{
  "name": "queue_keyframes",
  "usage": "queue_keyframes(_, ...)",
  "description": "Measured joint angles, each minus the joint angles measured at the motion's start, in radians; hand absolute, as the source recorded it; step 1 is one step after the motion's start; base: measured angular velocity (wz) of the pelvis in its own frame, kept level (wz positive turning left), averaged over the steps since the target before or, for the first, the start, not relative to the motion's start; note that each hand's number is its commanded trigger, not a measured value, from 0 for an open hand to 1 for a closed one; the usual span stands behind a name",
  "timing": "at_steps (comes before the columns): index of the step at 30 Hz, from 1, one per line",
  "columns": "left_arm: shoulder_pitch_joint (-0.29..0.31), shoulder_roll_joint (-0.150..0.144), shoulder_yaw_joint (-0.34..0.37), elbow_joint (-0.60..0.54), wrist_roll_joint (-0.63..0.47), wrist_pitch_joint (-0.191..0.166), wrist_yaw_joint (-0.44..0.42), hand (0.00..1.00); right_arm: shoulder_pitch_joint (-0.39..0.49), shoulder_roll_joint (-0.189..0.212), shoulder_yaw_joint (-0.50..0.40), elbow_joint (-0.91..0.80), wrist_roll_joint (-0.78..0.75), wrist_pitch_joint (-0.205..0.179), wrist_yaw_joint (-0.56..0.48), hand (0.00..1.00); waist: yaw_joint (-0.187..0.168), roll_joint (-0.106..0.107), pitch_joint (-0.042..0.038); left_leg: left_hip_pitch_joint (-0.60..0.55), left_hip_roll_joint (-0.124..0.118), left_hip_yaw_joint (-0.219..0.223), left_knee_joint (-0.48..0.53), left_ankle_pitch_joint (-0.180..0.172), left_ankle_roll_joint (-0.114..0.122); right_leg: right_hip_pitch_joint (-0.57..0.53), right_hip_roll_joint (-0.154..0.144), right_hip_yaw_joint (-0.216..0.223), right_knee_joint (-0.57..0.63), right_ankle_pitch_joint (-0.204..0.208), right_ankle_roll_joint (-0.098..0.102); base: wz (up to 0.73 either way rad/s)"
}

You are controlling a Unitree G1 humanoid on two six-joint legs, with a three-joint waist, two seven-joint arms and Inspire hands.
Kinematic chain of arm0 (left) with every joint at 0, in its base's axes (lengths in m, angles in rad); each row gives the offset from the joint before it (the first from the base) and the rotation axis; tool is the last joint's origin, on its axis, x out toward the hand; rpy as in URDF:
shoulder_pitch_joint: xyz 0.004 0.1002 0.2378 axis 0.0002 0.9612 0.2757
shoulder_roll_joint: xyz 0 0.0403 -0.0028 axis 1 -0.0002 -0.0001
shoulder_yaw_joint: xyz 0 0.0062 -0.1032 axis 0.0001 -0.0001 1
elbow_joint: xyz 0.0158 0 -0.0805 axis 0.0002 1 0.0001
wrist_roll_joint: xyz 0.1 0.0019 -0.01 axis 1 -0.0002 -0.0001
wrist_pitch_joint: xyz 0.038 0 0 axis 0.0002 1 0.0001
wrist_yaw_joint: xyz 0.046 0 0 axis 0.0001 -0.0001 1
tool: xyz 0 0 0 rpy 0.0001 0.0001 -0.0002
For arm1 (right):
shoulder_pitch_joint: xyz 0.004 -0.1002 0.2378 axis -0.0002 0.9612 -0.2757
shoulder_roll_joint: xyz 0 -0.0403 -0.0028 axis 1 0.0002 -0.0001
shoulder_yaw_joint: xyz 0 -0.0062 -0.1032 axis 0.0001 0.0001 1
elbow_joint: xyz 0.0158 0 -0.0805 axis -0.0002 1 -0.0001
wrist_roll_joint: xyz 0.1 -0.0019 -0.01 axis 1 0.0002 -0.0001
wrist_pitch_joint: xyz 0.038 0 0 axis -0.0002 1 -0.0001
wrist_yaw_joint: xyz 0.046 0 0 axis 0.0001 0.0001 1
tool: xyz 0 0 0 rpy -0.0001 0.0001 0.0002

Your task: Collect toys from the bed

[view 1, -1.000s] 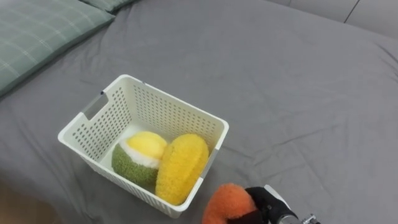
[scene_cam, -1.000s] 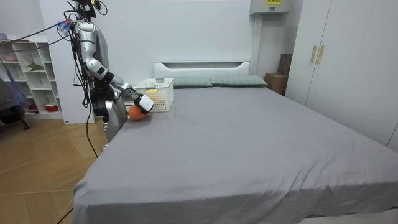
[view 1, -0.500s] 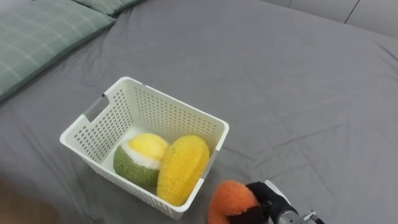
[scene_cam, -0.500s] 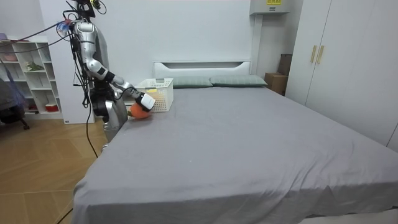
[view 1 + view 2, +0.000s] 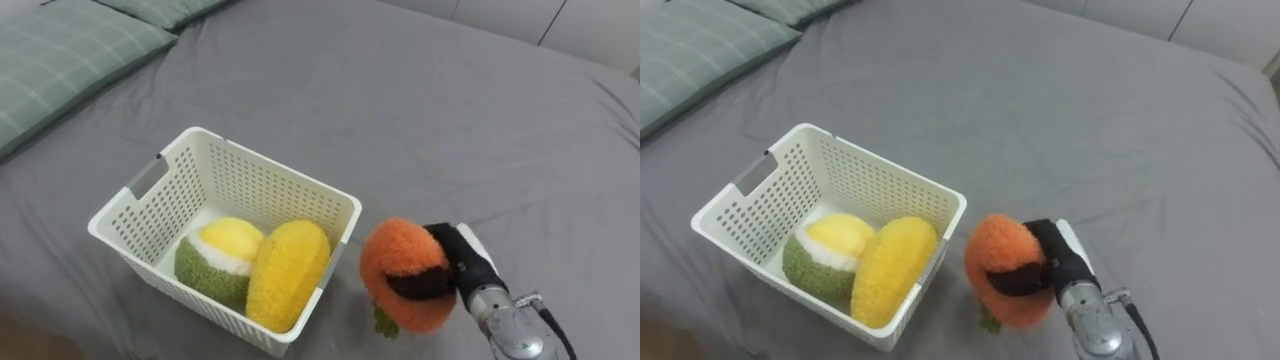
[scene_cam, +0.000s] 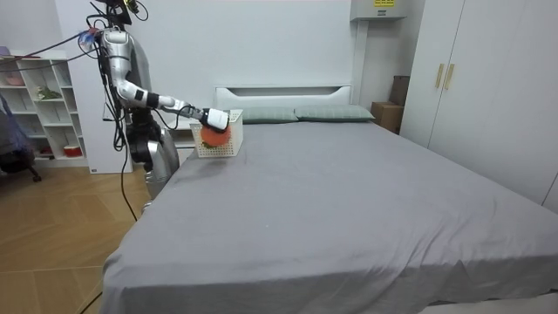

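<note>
Orange plush filled your right hand (image 5: 452,262): its dark fingers (image 5: 418,286) were curled round the orange toy (image 5: 398,258) and clamped on it. You held it off the grey bedcover (image 5: 480,120), just beside the near right corner of the white basket (image 5: 262,190). The toy was outside the basket, and a small green tuft hung from its underside. Inside the basket two more soft toys lay side by side and touching. The long yellow toy (image 5: 288,272) leaned against the right wall, and the round green toy (image 5: 205,275) with a yellow top lay to its left. The basket stood on the bed with a slot handle in its left wall, and a green checked pillow (image 5: 60,55) lay well apart from it at the upper left. In the room view you stood at the side of the bed near its head, on the room view's left. Your right arm was stretched out level over the mattress, holding the orange toy just beside the basket.
</note>
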Motion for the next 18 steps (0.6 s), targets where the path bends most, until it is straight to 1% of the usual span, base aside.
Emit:
queue_keyframes(7, 0.001, 0.003, 0.007, -0.001, 0.0, -0.003, -0.005, 0.0, -0.003, -0.003, -0.047, -0.121, 0.023, -0.007, -0.041, 1.0, -0.004, -0.001, -0.0041, 0.001, 0.0, 0.002, 0.002, 0.0, 0.0, 0.0, 0.001, 0.004, 0.0, 0.0, 0.0, 0.0)
queue_keyframes(9, 0.001, 0.004, 0.008, -0.002, 0.001, -0.003, -0.015, 0.0, -0.004, -0.006, -0.055, -0.163, 0.024, -0.007, -0.044, 1.0, -0.007, 0.004, -0.0063, 0.004, 0.001, 0.002, 0.002, 0.0, 0.0, 0.0, 0.001, 0.01, 0.001, 0.0, 0.0, -0.02)
queue_keyframes(12, 0.004, 0.006, 0.008, -0.002, 0.002, -0.003, -0.019, 0.0, -0.024, -0.02, -0.054, -0.206, 0.023, -0.008, -0.057, 1.0, -0.007, 0.009, -0.0095, 0.009, 0.002, 0.009, 0.001, 0.0, 0.0, 0.005, 0.002, 0.016, 0.001, 0.0, 0.0, -0.06)
queue_keyframes(14, 0.004, 0.007, 0.008, -0.002, 0.004, -0.003, -0.02, 0.0, -0.037, -0.029, -0.054, -0.227, 0.013, -0.008, -0.061, 1.0, -0.004, 0.009, -0.01, 0.01, 0.003, 0.01, 0.0, 0.0, 0.0, 0.005, 0.002, 0.017, 0.001, 0.0, 0.0, -0.03)
queue_keyframes(18, -0.003, 0.008, 0.008, -0.002, 0.043, -0.002, -0.029, 0.0, -0.086, -0.044, -0.054, -0.269, -0.01, -0.006, -0.061, 1.0, -0.002, 0.007, -0.0111, 0.004, 0.004, 0.011, 0.0, 0.0, 0.0, -0.004, 0.002, 0.019, 0.004, 0.0, 0.0, 0.0)
